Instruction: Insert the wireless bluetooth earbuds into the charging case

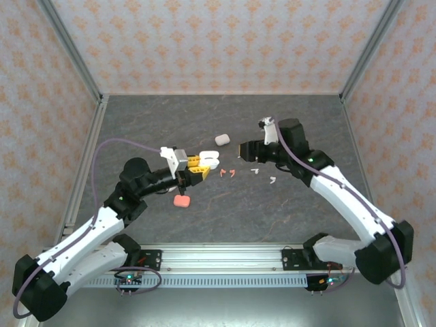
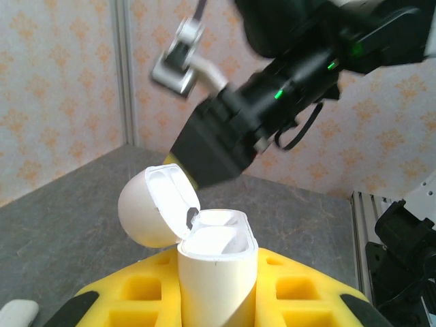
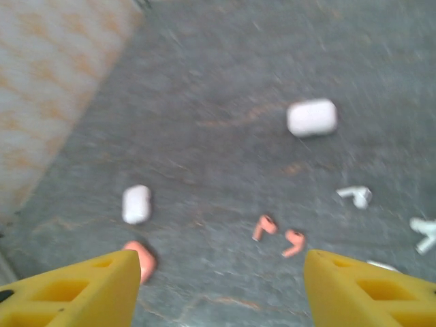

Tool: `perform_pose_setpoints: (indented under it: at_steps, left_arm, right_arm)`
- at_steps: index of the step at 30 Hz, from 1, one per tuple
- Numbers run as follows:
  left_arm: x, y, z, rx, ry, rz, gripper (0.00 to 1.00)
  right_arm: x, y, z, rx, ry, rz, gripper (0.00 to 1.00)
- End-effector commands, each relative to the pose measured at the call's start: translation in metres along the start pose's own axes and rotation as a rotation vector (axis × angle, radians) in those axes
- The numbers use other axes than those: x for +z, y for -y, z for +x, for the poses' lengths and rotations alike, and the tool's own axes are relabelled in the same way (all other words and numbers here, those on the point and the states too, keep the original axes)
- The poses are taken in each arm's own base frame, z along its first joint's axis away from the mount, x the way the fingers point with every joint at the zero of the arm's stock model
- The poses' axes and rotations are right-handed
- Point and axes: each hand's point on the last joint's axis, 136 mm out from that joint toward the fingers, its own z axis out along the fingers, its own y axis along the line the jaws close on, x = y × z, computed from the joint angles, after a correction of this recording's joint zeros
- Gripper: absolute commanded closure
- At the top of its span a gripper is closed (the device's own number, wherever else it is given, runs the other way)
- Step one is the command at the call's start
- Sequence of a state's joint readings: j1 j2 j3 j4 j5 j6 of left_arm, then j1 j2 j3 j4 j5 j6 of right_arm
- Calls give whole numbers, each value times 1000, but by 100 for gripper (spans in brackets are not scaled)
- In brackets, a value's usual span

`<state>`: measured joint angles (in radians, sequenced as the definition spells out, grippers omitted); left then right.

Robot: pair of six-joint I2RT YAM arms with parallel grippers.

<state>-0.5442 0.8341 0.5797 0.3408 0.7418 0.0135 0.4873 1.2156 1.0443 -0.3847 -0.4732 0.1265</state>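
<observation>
My left gripper (image 1: 199, 167) is shut on a white charging case (image 1: 208, 161), holding it off the table. In the left wrist view the case (image 2: 218, 269) stands upright between the yellow fingers (image 2: 129, 293) with its lid (image 2: 151, 204) swung open to the left. My right gripper (image 1: 240, 148) hovers just right of it, and in the blurred right wrist view it (image 3: 221, 286) is open with nothing between its fingers. Two red-pink earbuds (image 1: 229, 172) lie on the table below it, seen as a pair (image 3: 264, 227) (image 3: 294, 242). White earbuds (image 1: 272, 180) (image 3: 355, 196) lie to their right.
A shut white case (image 1: 222, 139) lies behind the grippers, and a pink case (image 1: 181, 201) lies in front of the left gripper. The right wrist view shows two white cases (image 3: 312, 117) (image 3: 136, 204) and the pink one (image 3: 142, 259). Patterned walls enclose the table.
</observation>
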Motion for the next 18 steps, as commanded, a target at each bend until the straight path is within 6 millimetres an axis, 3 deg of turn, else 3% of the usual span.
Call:
perform_pose_setpoints:
  at_steps: [1,7,11,18]
  left_arm:
    - [-4,3,-2,66,13,-13,100]
    - [-8,6,-7,80,33,-18,100]
    - [-10,6,-11,78,61,-29,100]
    - [-9,6,-10,71,55,-27,100]
  right_arm:
    - [29,39,12,75,-64,161,38]
    - [88,84,13,170,-122,273,43]
    - [116,110,9,266,-106,280,44]
    - [153,130,26,280,-218,318,47]
